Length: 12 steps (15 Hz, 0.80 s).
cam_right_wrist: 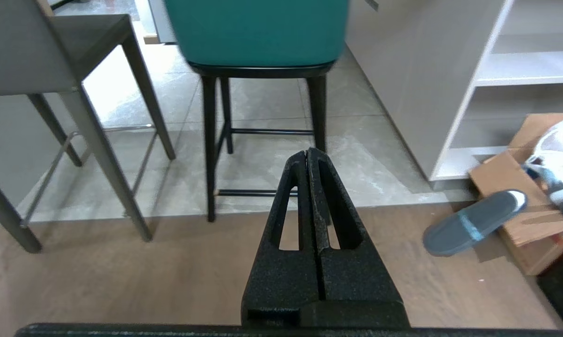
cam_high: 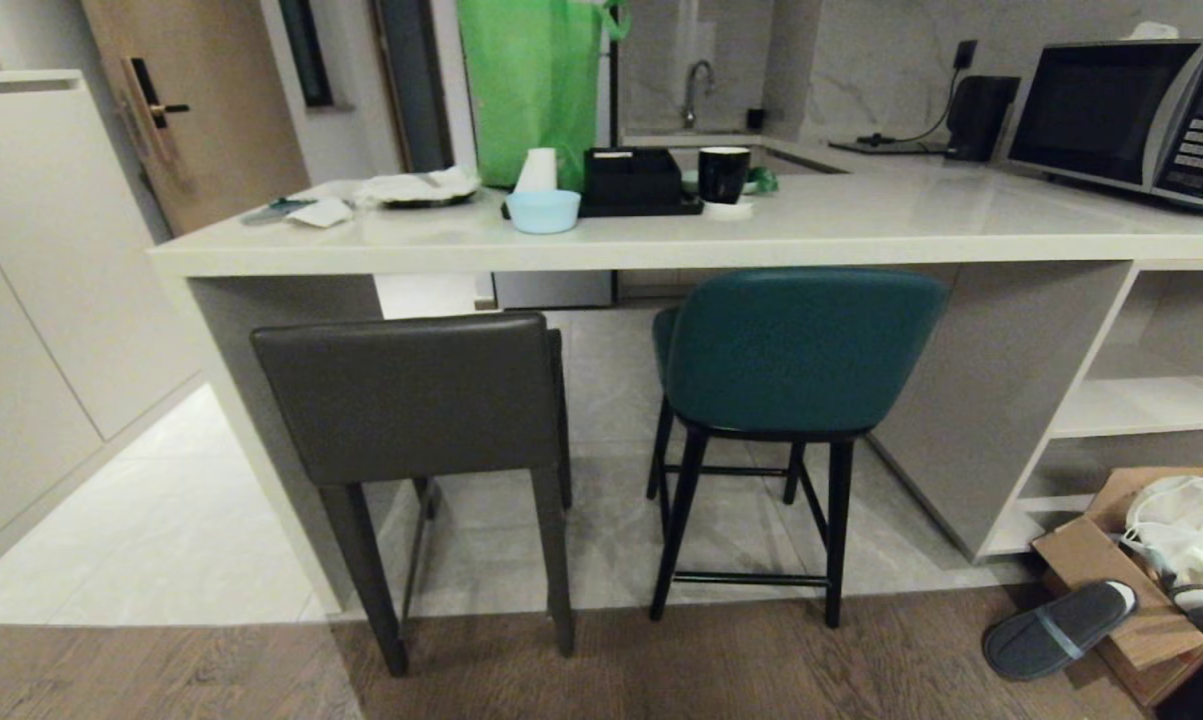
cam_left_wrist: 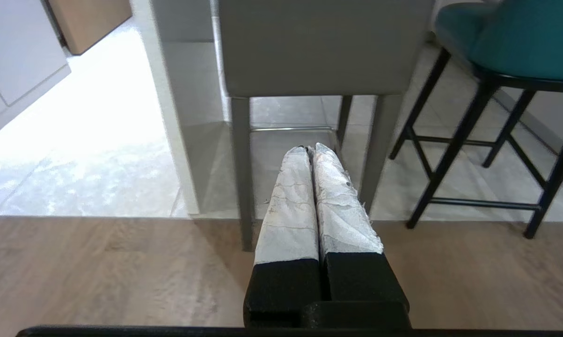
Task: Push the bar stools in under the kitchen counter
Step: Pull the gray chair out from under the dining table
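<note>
Two bar stools stand at the kitchen counter (cam_high: pixel 661 252), backs toward me. The dark grey boxy stool (cam_high: pixel 416 395) is on the left, its rear legs on the wood floor. The teal stool (cam_high: pixel 801 350) with black legs is on the right, its seat partly beneath the slab. Neither arm shows in the head view. My left gripper (cam_left_wrist: pixel 310 149), its fingers wrapped in white, is shut and empty, low above the floor, short of the grey stool (cam_left_wrist: pixel 318 47). My right gripper (cam_right_wrist: pixel 306 151), black, is shut and empty, short of the teal stool (cam_right_wrist: pixel 258 32).
A cardboard box (cam_high: pixel 1111 560) with a white bag and a grey slipper (cam_high: pixel 1056 630) lie on the floor at right by the open shelves (cam_high: pixel 1141 405). On the counter are a microwave (cam_high: pixel 1131 115), blue bowl (cam_high: pixel 543 211), black mug (cam_high: pixel 723 172). A white cabinet (cam_high: pixel 31 300) stands left.
</note>
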### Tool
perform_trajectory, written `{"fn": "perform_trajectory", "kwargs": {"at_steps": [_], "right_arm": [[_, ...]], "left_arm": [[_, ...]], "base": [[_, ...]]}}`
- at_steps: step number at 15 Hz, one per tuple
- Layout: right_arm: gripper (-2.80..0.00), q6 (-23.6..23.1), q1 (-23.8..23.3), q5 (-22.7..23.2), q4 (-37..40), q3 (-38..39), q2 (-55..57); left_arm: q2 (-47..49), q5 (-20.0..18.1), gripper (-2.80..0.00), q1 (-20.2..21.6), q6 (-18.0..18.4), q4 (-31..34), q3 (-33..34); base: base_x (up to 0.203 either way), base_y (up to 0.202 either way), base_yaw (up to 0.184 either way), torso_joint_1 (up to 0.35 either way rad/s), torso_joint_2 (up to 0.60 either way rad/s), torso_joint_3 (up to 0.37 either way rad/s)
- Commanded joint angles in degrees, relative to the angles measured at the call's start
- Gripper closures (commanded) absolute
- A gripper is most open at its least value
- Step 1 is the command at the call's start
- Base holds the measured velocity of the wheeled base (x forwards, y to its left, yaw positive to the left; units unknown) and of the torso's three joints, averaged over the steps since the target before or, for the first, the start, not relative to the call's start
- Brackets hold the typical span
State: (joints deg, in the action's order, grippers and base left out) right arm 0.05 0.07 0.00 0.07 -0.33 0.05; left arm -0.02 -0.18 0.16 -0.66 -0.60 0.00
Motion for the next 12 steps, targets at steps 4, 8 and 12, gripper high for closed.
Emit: {"fn": "perform_trajectory", "kwargs": {"at_steps": [4, 8, 12], "right_arm": [[0.0, 0.04, 0.01, 0.0, 0.01, -0.02, 0.09], [0.0, 0.04, 0.01, 0.0, 0.01, -0.02, 0.1], [0.0, 0.04, 0.01, 0.0, 0.01, -0.02, 0.05]], "left_arm": [[0.02, 0.01, 0.0, 0.02, -0.04, -0.02, 0.18], [0.02, 0.01, 0.0, 0.02, -0.13, -0.02, 0.26], [0.02, 0.01, 0.0, 0.02, -0.13, -0.02, 0.26]], "base": [[0.0, 0.195, -0.001, 0.001, 0.01, 0.001], [0.0, 0.197, 0.0, 0.001, 0.0, 0.003], [0.0, 0.197, -0.003, 0.002, 0.0, 0.004]]}}
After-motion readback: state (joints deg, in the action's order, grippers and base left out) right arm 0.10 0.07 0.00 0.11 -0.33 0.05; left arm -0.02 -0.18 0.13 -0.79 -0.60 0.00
